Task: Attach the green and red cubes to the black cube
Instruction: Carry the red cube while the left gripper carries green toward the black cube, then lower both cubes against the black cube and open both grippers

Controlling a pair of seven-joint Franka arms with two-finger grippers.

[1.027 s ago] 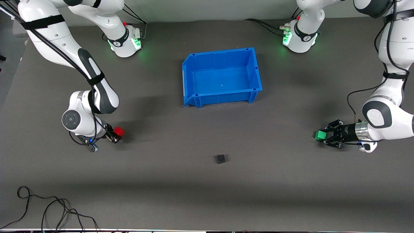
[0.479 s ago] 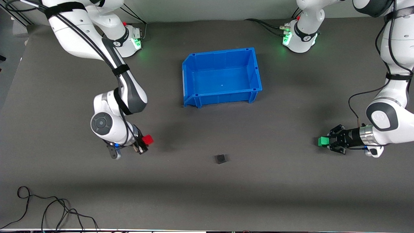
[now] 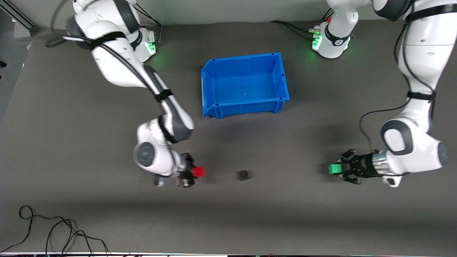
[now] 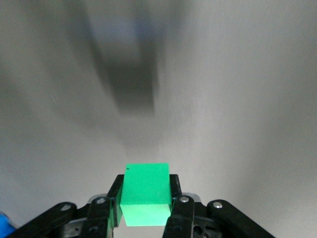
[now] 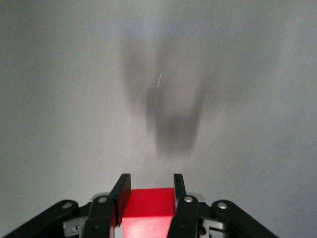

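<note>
The black cube (image 3: 244,175) sat flat on the grey mat (image 3: 285,214), small and matte, nearer the front camera than the blue bin (image 3: 245,85). The red cube (image 3: 199,172) was pinched in the right gripper (image 3: 192,172), held in the air several cube-widths from the black cube toward the right arm's end. The green cube (image 3: 334,169) was clamped in the left gripper (image 3: 339,169), well apart from the black cube, toward the left arm's end.

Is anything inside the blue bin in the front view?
No, the blue bin shows only its bare floor; the red cube, green cube and black cube are all outside it.
</note>
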